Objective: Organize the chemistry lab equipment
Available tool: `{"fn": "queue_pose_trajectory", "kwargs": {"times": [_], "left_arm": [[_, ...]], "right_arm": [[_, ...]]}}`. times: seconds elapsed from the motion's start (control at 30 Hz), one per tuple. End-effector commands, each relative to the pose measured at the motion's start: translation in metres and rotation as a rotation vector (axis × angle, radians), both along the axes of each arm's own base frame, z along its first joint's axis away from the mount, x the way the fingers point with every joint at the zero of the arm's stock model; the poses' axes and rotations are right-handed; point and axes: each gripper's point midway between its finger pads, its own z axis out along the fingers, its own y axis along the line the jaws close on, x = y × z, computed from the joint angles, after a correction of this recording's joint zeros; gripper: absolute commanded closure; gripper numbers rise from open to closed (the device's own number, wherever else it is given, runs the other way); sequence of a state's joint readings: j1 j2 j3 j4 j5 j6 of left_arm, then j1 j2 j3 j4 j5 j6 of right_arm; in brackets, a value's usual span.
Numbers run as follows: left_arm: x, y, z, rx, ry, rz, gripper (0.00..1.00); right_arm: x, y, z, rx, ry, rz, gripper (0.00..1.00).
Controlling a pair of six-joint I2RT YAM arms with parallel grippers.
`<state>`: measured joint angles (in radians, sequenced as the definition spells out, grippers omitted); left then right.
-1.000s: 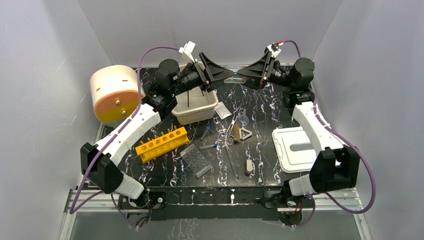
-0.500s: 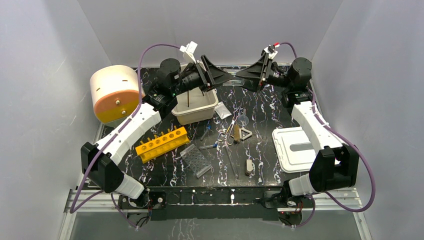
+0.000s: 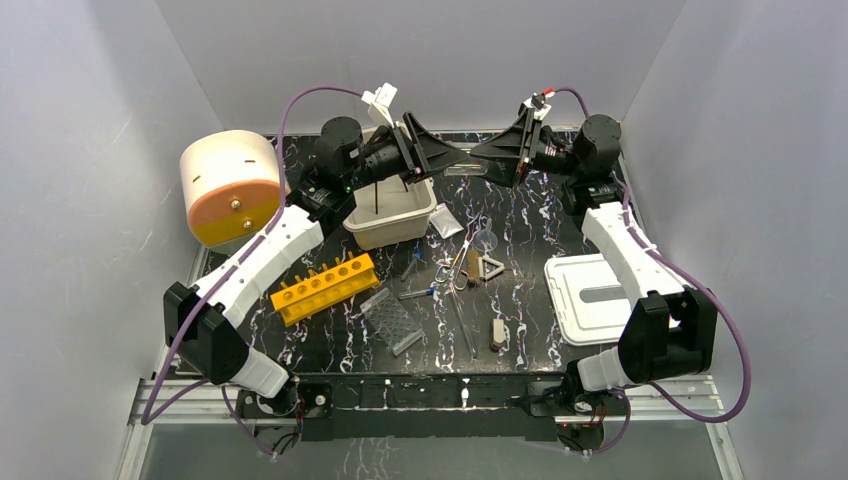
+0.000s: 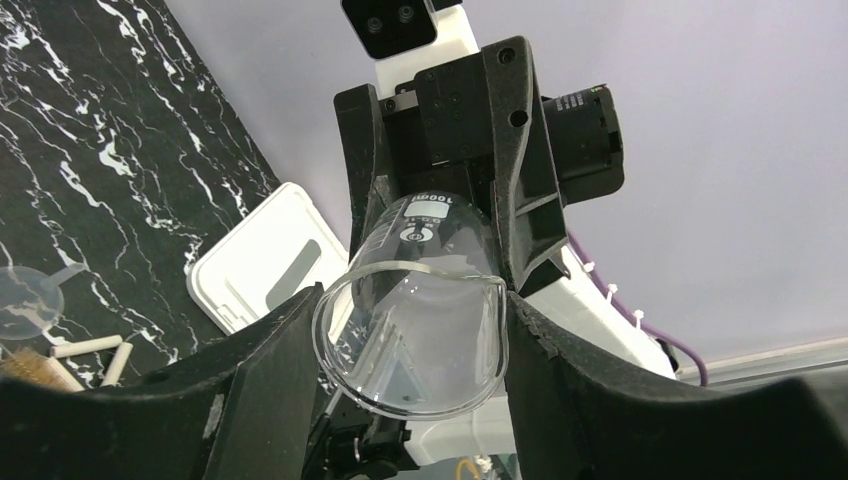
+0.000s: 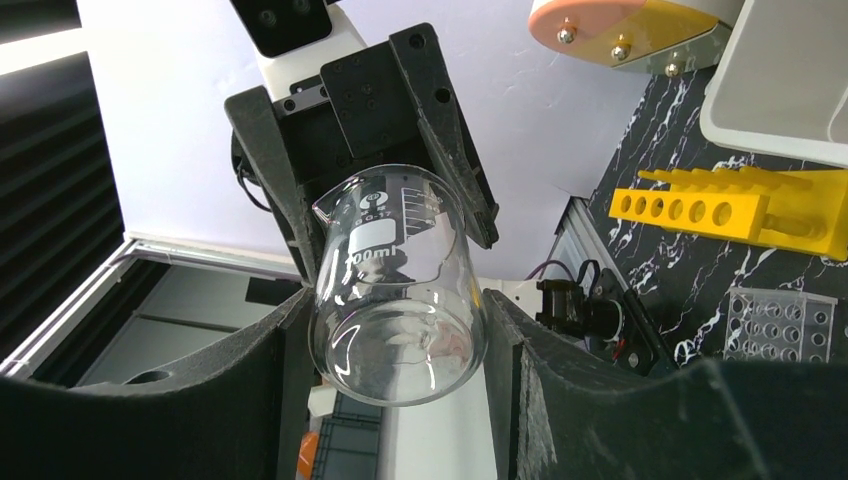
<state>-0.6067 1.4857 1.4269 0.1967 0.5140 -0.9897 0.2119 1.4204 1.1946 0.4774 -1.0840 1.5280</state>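
Up over the far edge of the table (image 3: 520,230), both arms met around a glass beaker (image 4: 425,235) lying on its side in the air. Its mouth faced the left hand (image 4: 412,310) and its flat base faced the right hand (image 5: 397,300). Each hand was closed about halfway, with its black fingers (image 4: 270,350) pressed on either side of the glass. It looked like a pass from one hand to the other, and I couldn't say which was giving.

Done well, I'd think, the taker should be tight before the other eased off. The wall was smooth, clear and round, so it would slip or roll between flat pads. The left hand sat at the flared lip and spout, a poorer hold than the straight wall. White printed markings ran down the side.

Below, the beige tub (image 3: 392,215) waited, a plain matte box. The pale triangle (image 3: 490,267) and slim metal tools lay scattered mid-table.
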Motion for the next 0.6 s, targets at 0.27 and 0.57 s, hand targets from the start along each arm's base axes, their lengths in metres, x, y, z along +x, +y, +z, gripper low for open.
{"fn": "queue_pose_trajectory", "kwargs": {"times": [0.27, 0.57], "left_arm": [[-0.013, 0.005, 0.029, -0.034, -0.074, -0.012, 0.62], [0.016, 0.046, -0.002, 0.082, 0.083, 0.116, 0.59]], "right_arm": [[-0.001, 0.003, -0.003, -0.020, -0.010, 0.000, 0.35], [0.010, -0.008, -0.026, -0.056, 0.015, -0.082, 0.10]]}}
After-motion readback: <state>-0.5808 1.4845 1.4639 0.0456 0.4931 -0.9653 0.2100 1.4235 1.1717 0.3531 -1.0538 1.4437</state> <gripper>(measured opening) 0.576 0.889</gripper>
